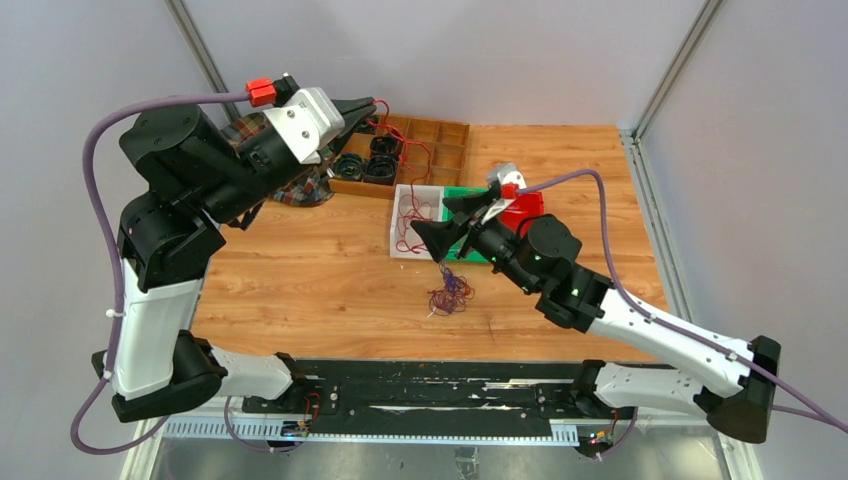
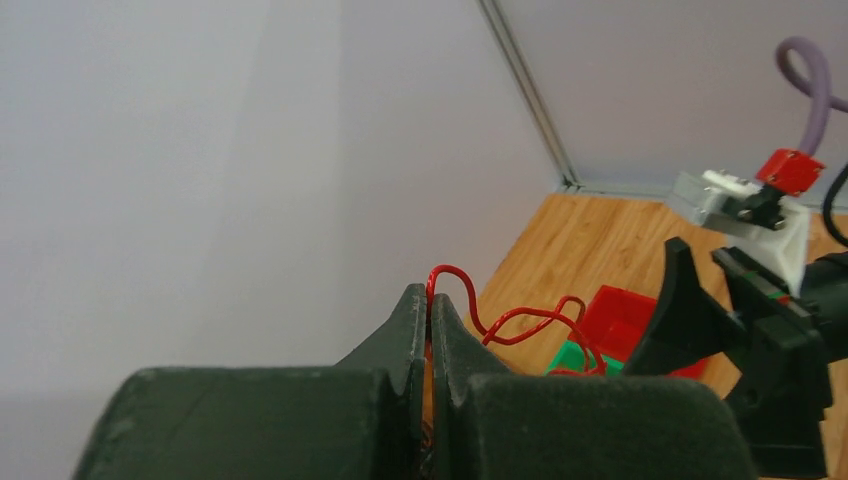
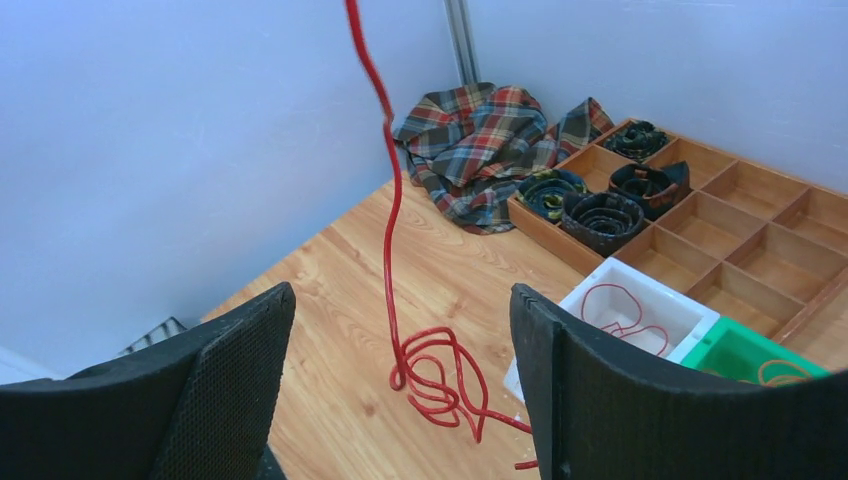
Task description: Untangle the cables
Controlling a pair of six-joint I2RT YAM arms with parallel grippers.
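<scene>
Pale walls are enclosing a wooden counter. Raised high near the back, the left jaws are pinching shut on the red cable, which is trailing down toward the white bin. The right jaws are standing wide apart, gripping nothing, hovering just beside that bin; the cable's looped lower end is showing between them in the wrist view. A purple and red tangle is lying on the counter near the right jaws. Black coiled rings are sitting in the wooden tray, beside a plaid cloth.
</scene>
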